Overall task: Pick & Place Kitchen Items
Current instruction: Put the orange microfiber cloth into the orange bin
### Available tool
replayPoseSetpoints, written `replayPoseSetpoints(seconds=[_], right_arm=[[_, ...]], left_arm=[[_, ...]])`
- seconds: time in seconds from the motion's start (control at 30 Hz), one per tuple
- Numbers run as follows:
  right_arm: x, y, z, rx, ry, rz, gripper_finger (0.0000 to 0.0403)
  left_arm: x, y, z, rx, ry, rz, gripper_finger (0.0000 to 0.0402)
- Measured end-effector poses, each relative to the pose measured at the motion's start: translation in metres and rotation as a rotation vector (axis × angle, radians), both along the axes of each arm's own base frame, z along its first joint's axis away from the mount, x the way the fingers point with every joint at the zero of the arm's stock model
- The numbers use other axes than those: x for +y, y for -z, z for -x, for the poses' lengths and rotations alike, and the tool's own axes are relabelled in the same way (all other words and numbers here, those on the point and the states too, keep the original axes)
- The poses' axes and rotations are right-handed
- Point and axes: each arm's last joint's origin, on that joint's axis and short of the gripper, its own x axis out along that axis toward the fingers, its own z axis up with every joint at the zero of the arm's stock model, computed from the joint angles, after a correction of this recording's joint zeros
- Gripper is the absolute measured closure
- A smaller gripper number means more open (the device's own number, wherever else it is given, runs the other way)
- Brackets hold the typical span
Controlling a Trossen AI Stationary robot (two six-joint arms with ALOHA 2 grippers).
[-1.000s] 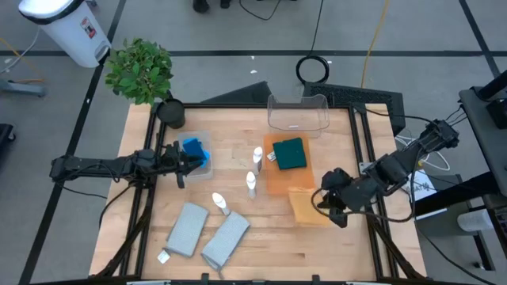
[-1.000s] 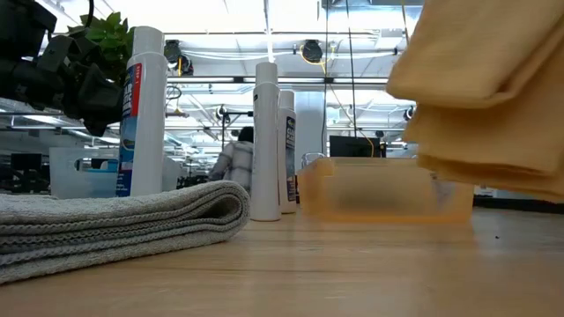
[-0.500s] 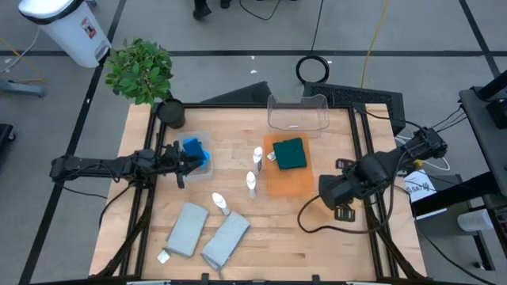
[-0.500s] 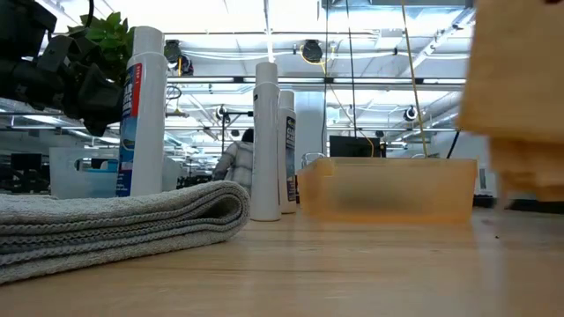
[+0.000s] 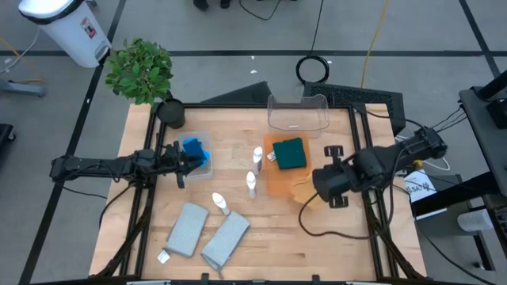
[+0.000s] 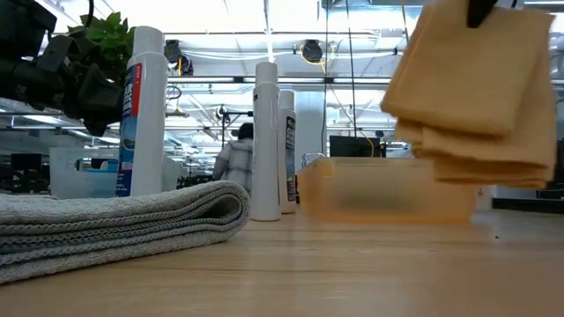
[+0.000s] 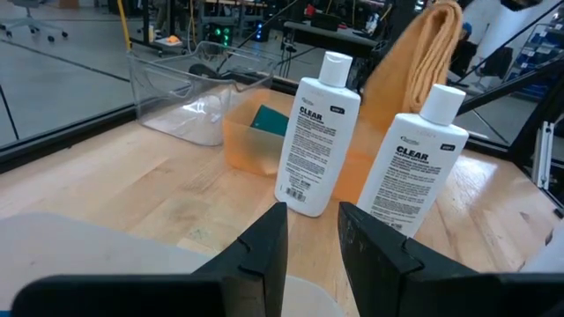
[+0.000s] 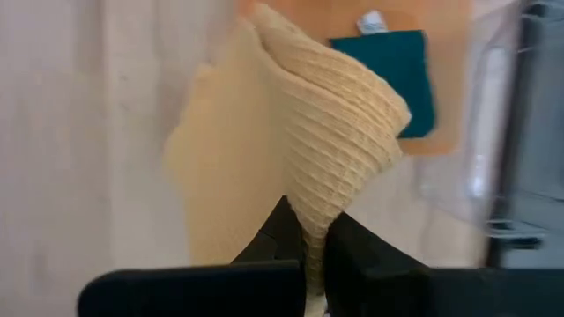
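Right claw (image 8: pixel 304 236) clamped on orange cloth (image 6: pixel 476 97), cloth dangling beneath it, clear of desk (image 5: pixel 277 237). Orange tray (image 5: pixel 287 184) with dark green cloth (image 5: pixel 290 153) just beside claw. Step: carrying. Next: lower over tray, release. Left claw (image 7: pixel 310 231) slightly apart, idle near bottles (image 7: pixel 310 145).

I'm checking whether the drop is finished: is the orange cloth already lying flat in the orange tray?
No: in the low view the orange cloth hangs clear above the orange tray, pinched by the right gripper.

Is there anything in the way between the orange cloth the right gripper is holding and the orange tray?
Nothing visible. The orange cloth hangs clear of the table from the right gripper, by the orange tray, whose near half is bare; the green cloth fills the far half.
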Motion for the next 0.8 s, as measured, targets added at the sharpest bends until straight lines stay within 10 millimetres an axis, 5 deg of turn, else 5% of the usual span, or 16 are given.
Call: replayPoseSetpoints(seconds=[0.3,0.8], right_arm=[[-0.040,-0.009,-0.005,0.013,-0.146,0.281,0.0403],[-0.109,-0.008,-0.058,0.013,-0.329,0.531,0.0403]], left_arm=[[0.000,0.000,0.000,0.000,0.000,0.000,0.0293],[0.000,0.000,0.000,-0.001,0.000,0.000,0.0293]])
